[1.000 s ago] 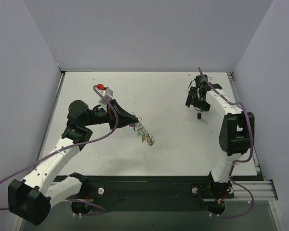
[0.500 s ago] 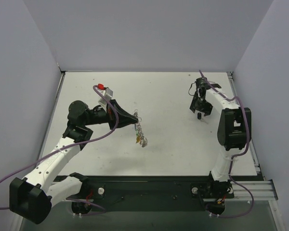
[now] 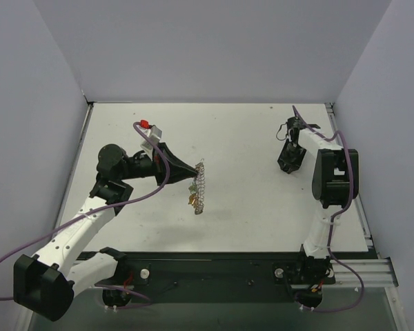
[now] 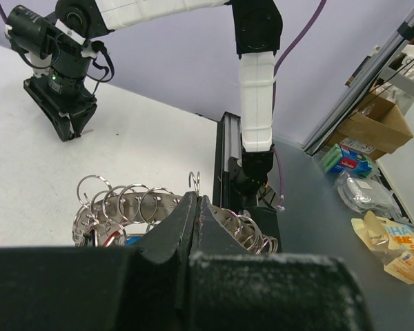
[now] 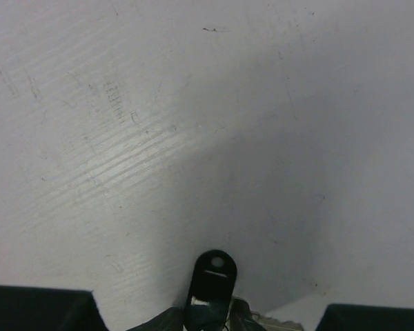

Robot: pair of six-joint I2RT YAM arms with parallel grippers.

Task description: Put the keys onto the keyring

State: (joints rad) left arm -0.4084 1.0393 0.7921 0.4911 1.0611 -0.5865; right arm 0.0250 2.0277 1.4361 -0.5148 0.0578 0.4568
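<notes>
Setup is a plain white table [image 3: 262, 207] boxed in by pale lilac-grey walls [image 3: 207, 48] on three sides, with a black rail [image 3: 214, 269] along the near edge where both arm bases are bolted. Up close in the right wrist view the tabletop is seen to be matte, with faint streaks and tiny scuffs, and a soft shadow is thrown under the wrist. In the left wrist view some clutter can be made out past the table's right edge: a cardboard box [image 4: 376, 127] and a few packets [image 4: 393, 248] on a grey surface.

The keyring [image 3: 201, 187] is pinched at its rim by the left gripper [image 3: 192, 176], whose jaws are pressed tight together on it. It's held left of centre over the table, edge-on to the overhead camera. Lots of small wire loops are seen along its rim, and a couple of small coloured keys [image 3: 192, 201] are hung from it. Its low end hangs clear of the table.

The right gripper [image 3: 288, 164] is parked low at the far right of the table, well apart from the ring. Its fingers [image 5: 34, 307] are spread either side of a black-headed key [image 5: 212, 279] lying on the surface, with gaps left on both sides.
</notes>
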